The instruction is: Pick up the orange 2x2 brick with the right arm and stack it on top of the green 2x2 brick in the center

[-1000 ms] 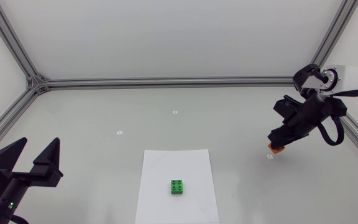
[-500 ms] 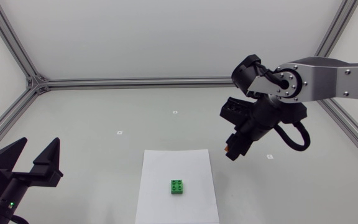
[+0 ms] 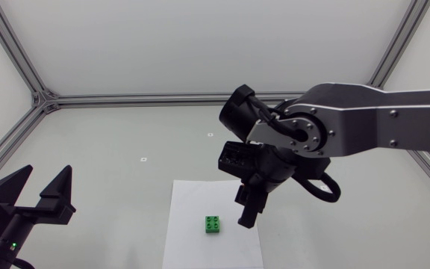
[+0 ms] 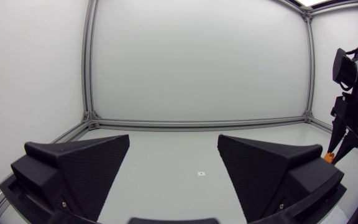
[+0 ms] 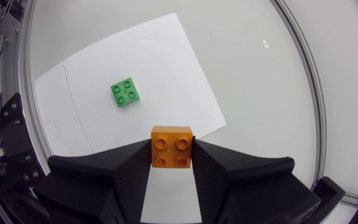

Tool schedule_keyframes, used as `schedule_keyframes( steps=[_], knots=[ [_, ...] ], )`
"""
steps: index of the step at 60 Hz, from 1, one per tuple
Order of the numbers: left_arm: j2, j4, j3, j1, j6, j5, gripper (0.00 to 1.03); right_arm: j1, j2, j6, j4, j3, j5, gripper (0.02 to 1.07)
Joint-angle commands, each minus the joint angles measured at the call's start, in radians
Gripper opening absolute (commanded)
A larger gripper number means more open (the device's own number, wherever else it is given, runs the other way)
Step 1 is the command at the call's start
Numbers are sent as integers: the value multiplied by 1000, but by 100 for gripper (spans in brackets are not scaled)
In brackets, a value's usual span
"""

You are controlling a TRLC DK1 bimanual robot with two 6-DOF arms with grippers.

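Right wrist view: the orange 2x2 brick (image 5: 172, 147) sits studs-up between the fingertips of the right gripper (image 3: 245, 215). The two wedge fingers are clamped on its opposite side walls, leaving the four studs exposed. In the head view the brick is hidden under the gripper. The left wrist view shows only an orange sliver at the fingertips, clear of the table (image 3: 125, 134).

Handling, as a judgement:
- The brick appears to be rigid moulded plastic, light and not fragile. Moderate clamping force should be enough.
- Its side walls look smooth, so it may slip or twist if the hold is loosened.
- The present hold on two flat, parallel walls suits the part. It keeps the hollow underside free for mating.

The green 2x2 brick (image 3: 214, 224) rests studs-up on a white paper sheet (image 3: 200, 198), near the sheet's centre. In the head view the right gripper stands near the green brick, at its 3 o'clock, and is not yet over it. Stacking will likely call for squared edges and a firm downward press. The thin sheet may slide under side load.

The right arm (image 3: 364, 123) enters from 3 o'clock. The left gripper (image 3: 48, 170) is parked at 8 o'clock on the table, its fingers wide apart and holding nothing.
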Motion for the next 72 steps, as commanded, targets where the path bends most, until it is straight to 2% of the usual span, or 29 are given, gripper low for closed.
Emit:
schedule_keyframes(
  steps=[1,10,26,46,49,72],
  knots=[
    [-8,-15,-41,3,13,6,99,31,37,-13,9,30,16,18],
    [-8,-15,-41,3,13,4,99,73,84,-30,18,43,19,13],
    [-8,-15,-41,3,13,4,99,157,122,-81,55,33,36,13],
    [-8,-15,-41,3,13,4,99,166,232,-153,24,89,8,13],
    [-8,-15,-41,3,13,4,99,168,245,-167,21,96,-1,9],
    [-8,-15,-41,3,13,4,99,180,278,-219,18,132,-22,9]
  ],
)
